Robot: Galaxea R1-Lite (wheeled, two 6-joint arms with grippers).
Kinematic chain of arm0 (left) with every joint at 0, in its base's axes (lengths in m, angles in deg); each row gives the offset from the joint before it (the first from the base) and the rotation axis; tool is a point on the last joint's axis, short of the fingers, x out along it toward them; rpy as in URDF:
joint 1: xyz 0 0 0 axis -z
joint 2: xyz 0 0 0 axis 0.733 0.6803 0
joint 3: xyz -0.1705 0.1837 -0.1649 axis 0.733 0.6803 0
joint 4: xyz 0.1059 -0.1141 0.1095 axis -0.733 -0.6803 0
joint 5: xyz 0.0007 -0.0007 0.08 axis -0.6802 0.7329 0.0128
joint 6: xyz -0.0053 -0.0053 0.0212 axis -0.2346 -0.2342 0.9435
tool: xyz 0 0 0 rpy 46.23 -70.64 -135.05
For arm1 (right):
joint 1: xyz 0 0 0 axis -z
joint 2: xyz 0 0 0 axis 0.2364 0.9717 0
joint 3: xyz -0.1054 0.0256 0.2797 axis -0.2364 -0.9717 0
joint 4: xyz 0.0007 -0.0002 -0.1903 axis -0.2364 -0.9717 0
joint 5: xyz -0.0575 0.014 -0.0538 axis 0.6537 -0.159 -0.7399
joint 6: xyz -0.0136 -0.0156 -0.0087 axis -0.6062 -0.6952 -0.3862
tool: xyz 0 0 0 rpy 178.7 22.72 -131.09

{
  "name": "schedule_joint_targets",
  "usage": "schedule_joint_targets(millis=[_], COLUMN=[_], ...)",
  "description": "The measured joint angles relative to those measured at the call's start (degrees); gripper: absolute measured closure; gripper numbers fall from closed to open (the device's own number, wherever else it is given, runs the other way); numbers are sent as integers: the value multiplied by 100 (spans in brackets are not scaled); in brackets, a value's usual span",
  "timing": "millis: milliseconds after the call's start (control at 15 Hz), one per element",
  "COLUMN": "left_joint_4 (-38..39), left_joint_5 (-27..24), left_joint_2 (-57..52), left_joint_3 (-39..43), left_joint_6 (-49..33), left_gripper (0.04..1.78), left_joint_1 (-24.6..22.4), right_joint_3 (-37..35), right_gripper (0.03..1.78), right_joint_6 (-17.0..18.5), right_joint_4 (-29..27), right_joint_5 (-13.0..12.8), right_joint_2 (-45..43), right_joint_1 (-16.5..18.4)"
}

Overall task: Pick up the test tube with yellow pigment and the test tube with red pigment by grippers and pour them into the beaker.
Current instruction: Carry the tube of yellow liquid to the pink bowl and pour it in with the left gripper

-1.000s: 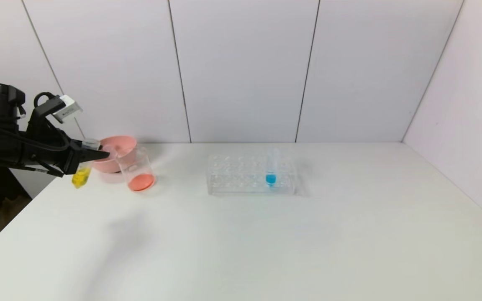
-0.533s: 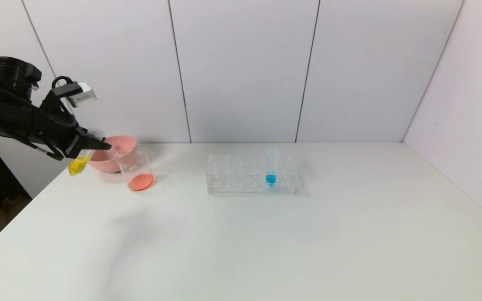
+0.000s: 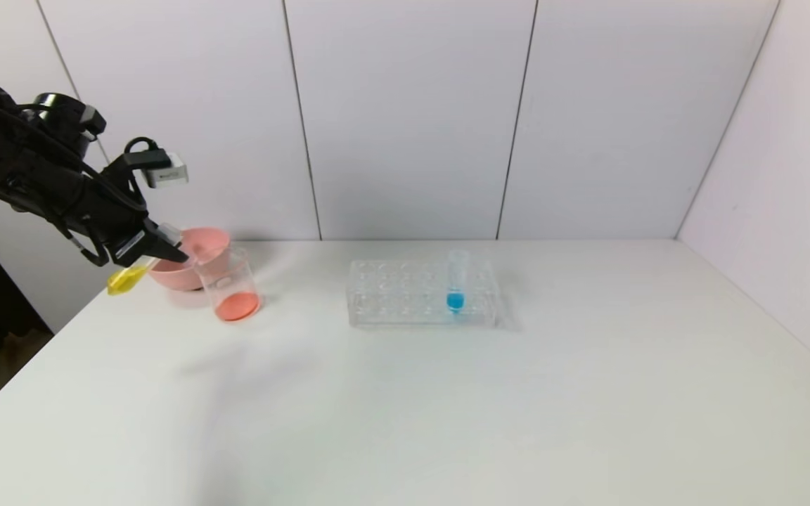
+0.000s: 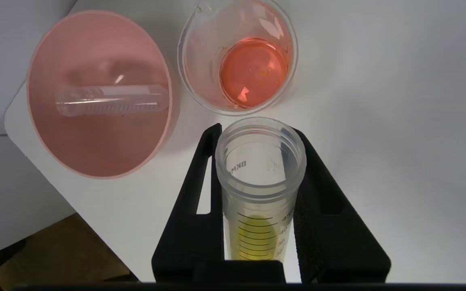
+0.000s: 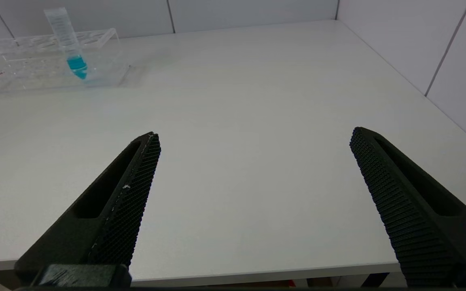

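The left gripper (image 3: 155, 247) is up in the air at the far left side of the white table (image 3: 447, 393). Its two black fingers (image 4: 200, 194) squeeze the test tube with yellow pigment (image 4: 259, 182). The tube is tipped over, with its open mouth near the beaker (image 3: 230, 284) and its yellow end pointing away. The beaker stands on the table with red-orange liquid in the bottom. Just beside it is a pink bowl (image 4: 55, 145), and an empty test tube (image 4: 111, 100) lies inside. A tube with blue liquid (image 3: 455, 284) stands in the clear rack (image 3: 391, 299). The right gripper (image 5: 253, 169) hangs low over the table's near edge, its jaws spread wide with nothing between them.
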Motion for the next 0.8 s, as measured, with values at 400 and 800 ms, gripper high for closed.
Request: schedule_joint_targets(millis=[400, 800], left_joint_4=[61, 227], left_joint_5=[822, 1653], left_joint_2=[232, 218], left_joint_3=[-233, -296], left_joint_6=[467, 613], left_gripper=[133, 133], left_joint_1=[411, 730], right_joint_3=[0, 0], right_gripper=[10, 10], right_joint_6=[0, 0], right_joint_4=[0, 0], right_joint_5=[2, 2], right_joint_2=[0, 0], right_joint_1=[0, 0])
